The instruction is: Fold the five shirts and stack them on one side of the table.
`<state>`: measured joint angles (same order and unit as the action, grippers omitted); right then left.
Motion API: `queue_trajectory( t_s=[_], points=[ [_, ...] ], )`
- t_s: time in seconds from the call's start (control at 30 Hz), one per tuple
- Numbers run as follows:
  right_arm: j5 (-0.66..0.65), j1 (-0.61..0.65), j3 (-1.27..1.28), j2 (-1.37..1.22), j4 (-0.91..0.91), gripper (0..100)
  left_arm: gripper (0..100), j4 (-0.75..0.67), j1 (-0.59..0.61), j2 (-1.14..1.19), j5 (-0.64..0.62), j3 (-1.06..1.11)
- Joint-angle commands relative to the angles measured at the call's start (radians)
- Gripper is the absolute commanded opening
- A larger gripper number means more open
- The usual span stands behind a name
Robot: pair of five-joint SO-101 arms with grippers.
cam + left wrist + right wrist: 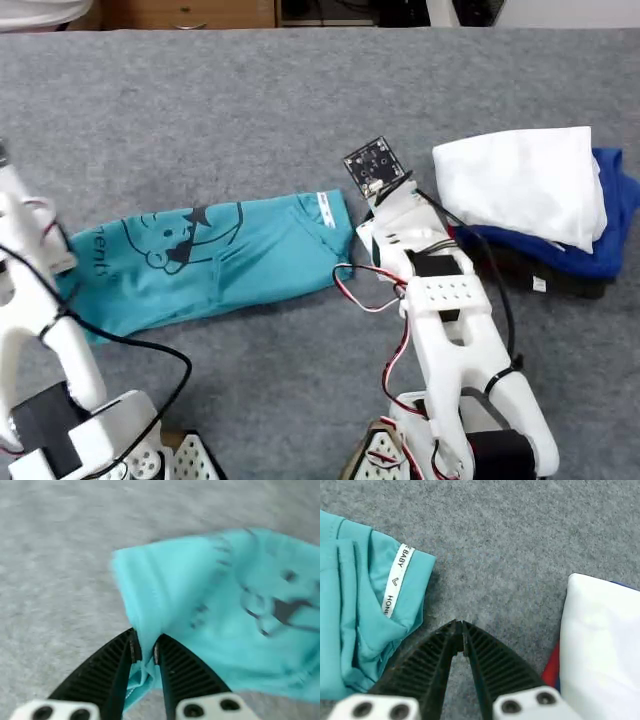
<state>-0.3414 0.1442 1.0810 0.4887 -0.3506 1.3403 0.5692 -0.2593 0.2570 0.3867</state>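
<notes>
Shirt [210,262] judged light, limp and likely to sag; left tool [145,652] pinches its edge, right tool [459,632] is pressed together and empty; take the collar-end corner.

Grey felt-covered table [200,110] has a long teal printed shirt [230,265] lying across the middle, plus a folded pile on the right: white shirt [520,185] over blue shirt [612,222] over black shirt [520,268].

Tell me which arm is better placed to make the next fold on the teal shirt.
Left, probably. The left end effector is shut on an edge of the teal shirt. The right end effector is shut on nothing, above bare table between that shirt and the stack of folded shirts.
</notes>
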Motion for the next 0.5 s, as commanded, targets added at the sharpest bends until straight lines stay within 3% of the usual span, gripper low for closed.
queue_trajectory(
  t_s=[0.0,0.3,0.47],
  points=[
    [0.008,-0.004,-0.019,0.025,0.020,0.4,2,0.049,-0.175,-0.016,-0.068,-0.087],
    [0.127,-0.150,-0.036,0.440,0.023,0.5,2,0.049,-0.664,-0.008,-0.250,-0.203],
    [0.215,-0.278,-0.099,0.593,0.023,0.5,2,0.018,-0.825,0.005,-0.319,-0.226]
  ],
)
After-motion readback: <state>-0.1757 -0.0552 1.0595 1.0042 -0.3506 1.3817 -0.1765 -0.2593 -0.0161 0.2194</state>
